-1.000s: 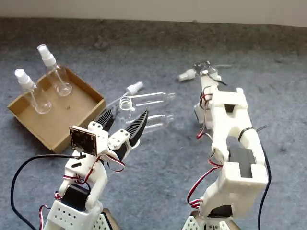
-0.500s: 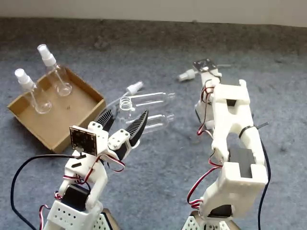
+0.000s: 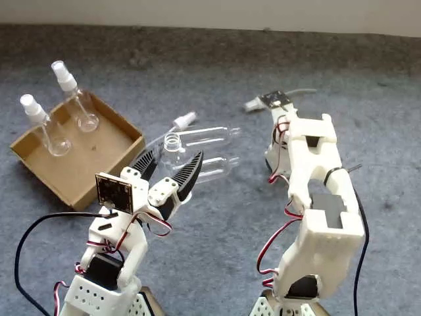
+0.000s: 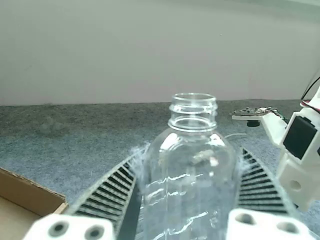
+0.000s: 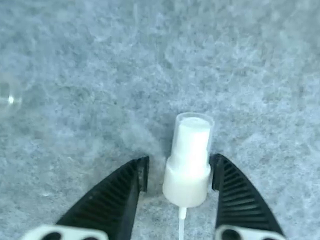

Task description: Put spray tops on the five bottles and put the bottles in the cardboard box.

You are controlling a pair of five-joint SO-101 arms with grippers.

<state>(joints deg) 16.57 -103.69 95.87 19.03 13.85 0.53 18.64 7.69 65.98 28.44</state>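
The bench (image 3: 223, 217) is laid with a grey-blue, felt-like covering (image 3: 368, 131) whose fuzzy, mottled nap spreads across nearly the whole high view. Along the upper part of that frame a darker, brownish-grey band (image 3: 197, 43) of coarse material runs from the left edge to the right edge. Above it, at the very top of the frame, lies a thin strip of pale, plain wall (image 3: 210, 12). In the left wrist view the wall is a blank off-white surface rising behind the band. The light is soft and even, with only faint shadows.
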